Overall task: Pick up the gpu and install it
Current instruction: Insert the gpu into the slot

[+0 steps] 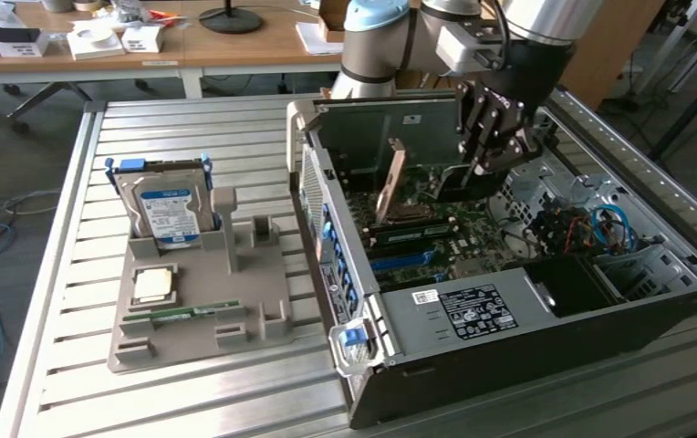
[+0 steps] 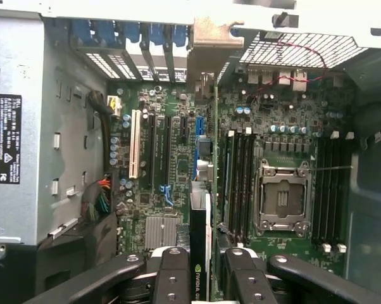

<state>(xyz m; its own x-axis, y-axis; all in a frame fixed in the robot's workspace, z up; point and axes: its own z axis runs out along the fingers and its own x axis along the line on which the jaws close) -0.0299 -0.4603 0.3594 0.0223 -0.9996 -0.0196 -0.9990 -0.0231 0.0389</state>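
Observation:
The gpu (image 1: 390,185) hangs on edge above the motherboard inside the open computer case (image 1: 361,365), its tan-brown face towards the exterior view's left. My gripper (image 1: 494,164) hangs over the case, at the card's right end in the exterior view. In the wrist view the gpu (image 2: 204,190) appears edge-on as a thin dark strip running away from the gap between my fingers (image 2: 171,278). The gripper (image 2: 206,256) is half closed, fingers to either side of the card's line, and holds the card.
A grey fixture (image 1: 245,301) on the slatted metal table holds a silver blue-labelled hard drive (image 1: 169,214), a square chip (image 1: 154,285) and a green memory stick (image 1: 184,313). The case's walls, power supply (image 1: 471,310) and blue cables (image 1: 610,228) crowd the space around the card.

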